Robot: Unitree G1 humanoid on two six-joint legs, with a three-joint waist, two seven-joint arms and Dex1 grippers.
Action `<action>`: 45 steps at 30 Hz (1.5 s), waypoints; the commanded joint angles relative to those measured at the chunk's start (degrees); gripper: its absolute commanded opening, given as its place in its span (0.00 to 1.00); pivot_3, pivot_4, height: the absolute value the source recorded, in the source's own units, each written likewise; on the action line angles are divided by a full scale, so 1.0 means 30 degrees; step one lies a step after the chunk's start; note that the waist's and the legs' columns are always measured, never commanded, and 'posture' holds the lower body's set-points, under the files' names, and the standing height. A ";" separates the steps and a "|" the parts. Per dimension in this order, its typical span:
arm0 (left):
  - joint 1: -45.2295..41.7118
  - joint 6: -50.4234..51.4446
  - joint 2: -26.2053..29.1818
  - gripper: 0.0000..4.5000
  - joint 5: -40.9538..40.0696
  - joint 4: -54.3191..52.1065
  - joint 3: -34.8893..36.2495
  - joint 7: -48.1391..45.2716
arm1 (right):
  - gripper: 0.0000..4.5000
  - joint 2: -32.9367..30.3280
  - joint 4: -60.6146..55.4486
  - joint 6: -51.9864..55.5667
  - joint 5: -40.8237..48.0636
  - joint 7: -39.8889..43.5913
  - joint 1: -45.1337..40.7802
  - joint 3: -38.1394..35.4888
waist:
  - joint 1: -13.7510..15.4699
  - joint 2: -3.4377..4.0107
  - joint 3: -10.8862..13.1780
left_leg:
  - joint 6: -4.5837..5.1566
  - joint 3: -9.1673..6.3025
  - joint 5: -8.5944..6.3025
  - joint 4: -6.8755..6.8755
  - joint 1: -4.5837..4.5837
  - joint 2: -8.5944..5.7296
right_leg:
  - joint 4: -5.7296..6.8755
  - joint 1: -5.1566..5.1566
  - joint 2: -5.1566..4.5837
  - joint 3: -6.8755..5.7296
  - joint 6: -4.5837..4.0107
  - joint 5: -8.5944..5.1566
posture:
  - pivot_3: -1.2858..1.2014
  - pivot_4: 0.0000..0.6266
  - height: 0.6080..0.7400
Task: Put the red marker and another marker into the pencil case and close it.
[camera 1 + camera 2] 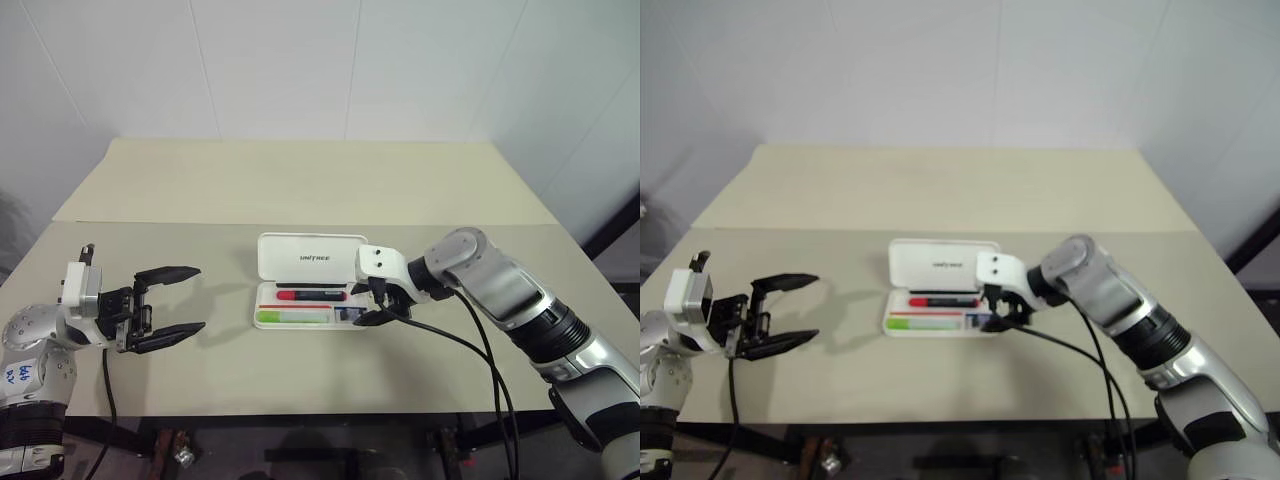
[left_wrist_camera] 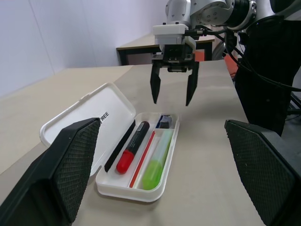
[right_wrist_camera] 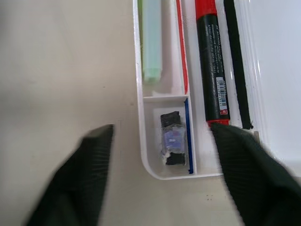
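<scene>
On the desk (image 1: pixel 300 190), pencil case (image 1: pixel 310 255) lying open, lid up. Inside, red marker (image 1: pixel 310 295) and light green marker (image 1: pixel 293 317) side by side. Right hand (image 2: pixel 172 96) released, hovering empty over the case's end. Left hand (image 1: pixel 172 305) spread wide, empty, well apart.

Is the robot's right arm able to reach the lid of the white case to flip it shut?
Probably yes. The right gripper hangs open just above the right end of the pencil case, and the raised lid stands right beside it with nothing between them. The red marker and green marker already lie inside.
</scene>
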 commanded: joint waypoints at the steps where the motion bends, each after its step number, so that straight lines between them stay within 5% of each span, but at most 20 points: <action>1: -0.0239 -0.0022 0.0082 1.00 0.0018 0.0025 0.0287 -0.1363 | 0.99 -0.0088 -0.0461 0.0017 -0.0064 0.0119 -0.0476 -0.0781 | -0.0005 -0.0003 -0.0011 | 0.0000 0.0000 0.0000 0.0031 0.0004 0.0012 | 0.0018 0.0000 0.0005 0.0000 -0.0012 0.0004 | 0.52 0.00 1.00; 20: -0.2088 -0.0907 -0.1182 1.00 0.2113 0.2038 0.0438 0.1906 | 0.99 0.3372 0.0777 -0.1866 0.2259 -0.4089 0.1313 -0.6409 | -0.0008 -0.0107 -0.0264 | -0.0036 0.0006 0.0021 0.0119 0.0030 0.0041 | 0.0226 0.0000 0.0032 0.0016 -0.0059 0.0025 | 0.52 0.00 1.00; 29: -0.3890 -0.0281 -0.2024 1.00 0.2276 0.3218 0.0377 0.3330 | 0.99 0.4029 0.1631 -0.3106 0.2269 -0.4994 0.2092 -0.6903 | -0.0050 -0.0116 -0.0320 | -0.0035 0.0005 0.0021 0.0121 0.0058 0.0041 | 0.0238 0.0033 0.0032 0.0018 -0.0057 0.0026 | 0.52 0.00 1.00; 33: -0.4489 -0.0579 -0.1975 0.80 0.2826 0.4087 0.0274 0.3606 | 1.00 0.4111 0.1771 -0.3216 0.2405 -0.5298 0.2135 -0.7057 | -0.0277 -0.0108 -0.0326 | -0.0035 0.0005 0.0021 0.0118 0.0073 0.0041 | 0.0240 0.0044 0.0036 0.0020 -0.0056 0.0026 | 0.52 0.00 1.00; 43: -0.6141 -0.1998 -0.1644 0.05 0.4278 0.7169 0.0254 0.3624 | 1.00 0.4402 0.2109 -0.3924 0.2690 -0.5671 0.2028 -0.7794 | -0.0466 -0.0109 -0.0335 | -0.0032 -0.0007 0.0020 0.0121 0.0129 0.0041 | 0.0231 0.0116 0.0036 0.0020 -0.0051 0.0030 | 0.52 0.00 1.00; 45: -0.7145 -0.2999 -0.1377 0.00 0.5428 0.8995 0.0030 0.4555 | 1.00 0.4428 0.2506 -0.4188 0.2845 -0.5752 0.2002 -0.8105 | -0.0453 -0.0116 -0.0339 | -0.0033 -0.0009 0.0021 0.0122 0.0126 0.0040 | 0.0231 0.0117 0.0037 0.0019 -0.0049 0.0030 | 0.52 0.00 1.00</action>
